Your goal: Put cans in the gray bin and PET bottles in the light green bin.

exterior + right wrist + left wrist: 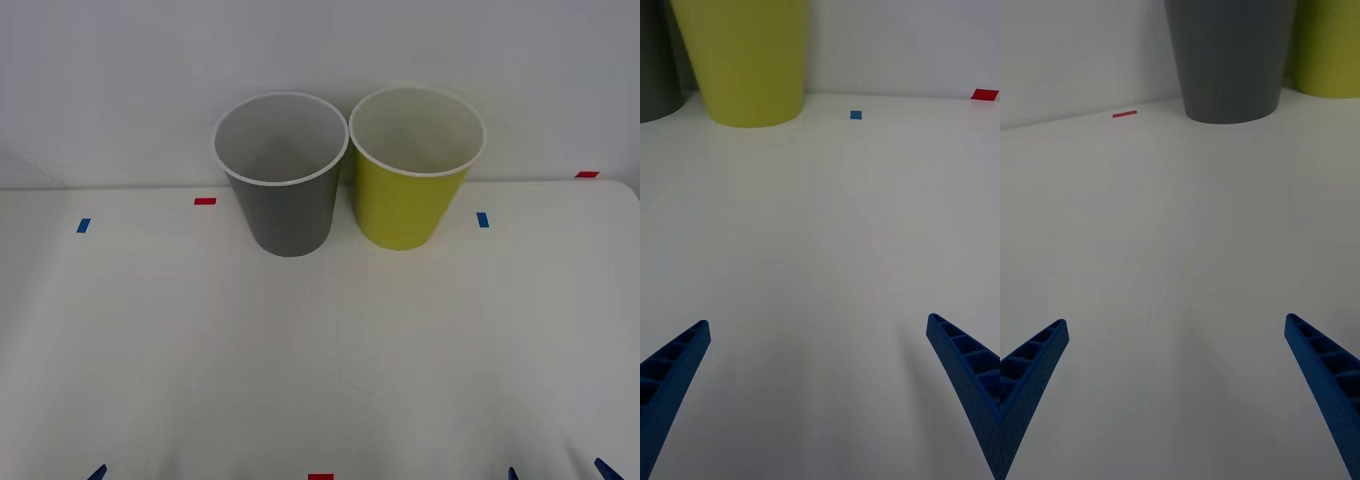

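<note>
The gray bin (283, 190) and the light green bin (412, 180) stand upright side by side at the far edge of the white tabletop (320, 360). The left hand (1176, 390) and the right hand (816, 390) are both open above bare tabletop near the front.
</note>
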`<state>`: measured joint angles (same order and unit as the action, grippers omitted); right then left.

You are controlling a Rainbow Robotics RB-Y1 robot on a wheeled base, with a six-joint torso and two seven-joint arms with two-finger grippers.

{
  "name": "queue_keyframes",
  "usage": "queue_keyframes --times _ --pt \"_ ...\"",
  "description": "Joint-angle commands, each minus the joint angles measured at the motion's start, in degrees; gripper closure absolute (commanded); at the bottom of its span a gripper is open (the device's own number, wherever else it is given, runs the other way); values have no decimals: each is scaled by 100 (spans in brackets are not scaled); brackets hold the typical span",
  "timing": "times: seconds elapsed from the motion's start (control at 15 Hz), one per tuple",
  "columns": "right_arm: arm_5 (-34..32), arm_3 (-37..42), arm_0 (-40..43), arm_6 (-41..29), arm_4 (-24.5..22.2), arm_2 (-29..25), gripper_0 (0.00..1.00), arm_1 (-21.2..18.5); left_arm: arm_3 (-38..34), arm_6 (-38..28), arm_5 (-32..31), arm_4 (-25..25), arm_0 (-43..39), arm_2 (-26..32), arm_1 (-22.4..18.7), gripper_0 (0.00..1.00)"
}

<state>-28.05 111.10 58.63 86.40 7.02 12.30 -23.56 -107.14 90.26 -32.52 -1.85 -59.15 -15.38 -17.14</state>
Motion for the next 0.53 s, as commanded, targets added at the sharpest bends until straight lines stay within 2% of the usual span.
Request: queue_keyframes --times 0.07,0.53 --pt "1 -1 -1 0 1 0 0 1 0 0 0 0 0 0 0 0" --pt "1 -1 -1 0 1 0 0 1 0 0 0 0 0 0 0 0"
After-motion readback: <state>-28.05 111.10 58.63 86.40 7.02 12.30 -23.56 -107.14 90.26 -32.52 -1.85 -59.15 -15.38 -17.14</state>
